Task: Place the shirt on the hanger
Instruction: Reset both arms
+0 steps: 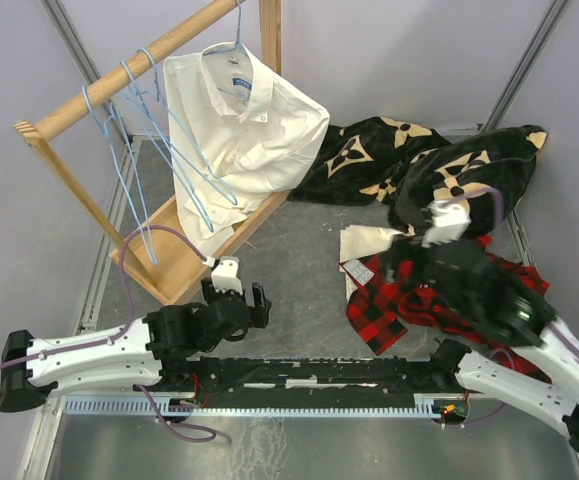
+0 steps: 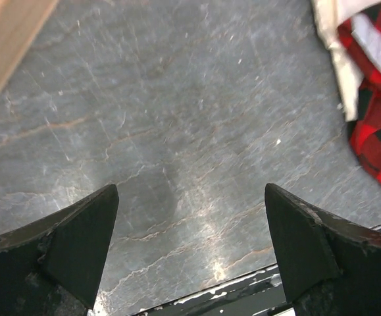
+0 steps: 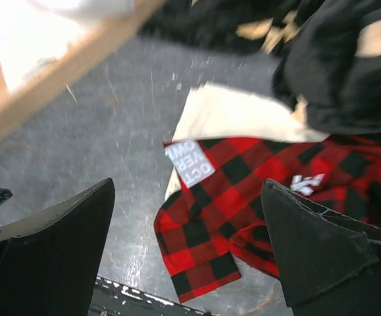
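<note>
1. 1 wooden rack (image 1: 184, 245), with 1 round top rod (image 1: 119, 85).
2. 1 cream-white shirt (image 1: 239, 120), hung at the rod.
3. 4 light-blue wire hangers (image 1: 126, 72) on that rod: 3 bare, 1 inside the shirt.
4. 1 black blanket with tan flowers (image 1: 369, 160).
5. 1 red-and-black plaid garment (image 1: 409, 310), bearing 1 white label (image 3: 190, 163) and 1 smaller white mark (image 3: 306, 183).
6. 1 piece of cream cloth (image 1: 364, 240) beneath the plaid; separate item or lining not determinable.
7. 2 robot arms (image 1: 89, 360); 2 grippers, left gripper (image 2: 190, 197) and right gripper (image 3: 187, 191), 2 fingers each.
</note>
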`<state>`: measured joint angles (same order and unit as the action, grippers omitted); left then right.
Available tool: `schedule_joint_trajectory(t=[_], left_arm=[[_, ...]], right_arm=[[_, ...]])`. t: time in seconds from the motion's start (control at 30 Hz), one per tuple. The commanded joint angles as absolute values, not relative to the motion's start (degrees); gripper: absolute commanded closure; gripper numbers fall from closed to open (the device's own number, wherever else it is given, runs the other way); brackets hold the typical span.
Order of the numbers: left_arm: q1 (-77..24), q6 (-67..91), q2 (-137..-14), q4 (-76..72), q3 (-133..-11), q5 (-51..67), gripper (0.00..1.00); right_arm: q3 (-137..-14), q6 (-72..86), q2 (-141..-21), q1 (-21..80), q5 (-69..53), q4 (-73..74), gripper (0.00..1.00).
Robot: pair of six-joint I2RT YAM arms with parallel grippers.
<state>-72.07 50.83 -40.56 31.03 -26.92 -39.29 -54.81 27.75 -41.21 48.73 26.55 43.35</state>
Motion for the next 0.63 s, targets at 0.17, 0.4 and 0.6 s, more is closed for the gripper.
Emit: schedule_joint_trajectory(t=[0.17, 0.4, 0.6], left_arm=[[-72.0, 45.4, -37.0, 36.7, -35.4, -48.0, 0.03], [-72.0, 43.0, -31.8, 36.0, -35.2, -48.1, 0.03], [-72.0, 41.9, -31.0, 37.1, -36.3, -47.9, 0.04]], right_arm=[[-62.2, 24.1, -19.0, 48.8, 37.1, 58.9, 0.01], [-59.7, 25.8, -14.2, 48.8, 36.6, 59.9, 0.01], [-58.8, 25.5, -14.7, 48.8, 36.4, 59.3, 0.01]])
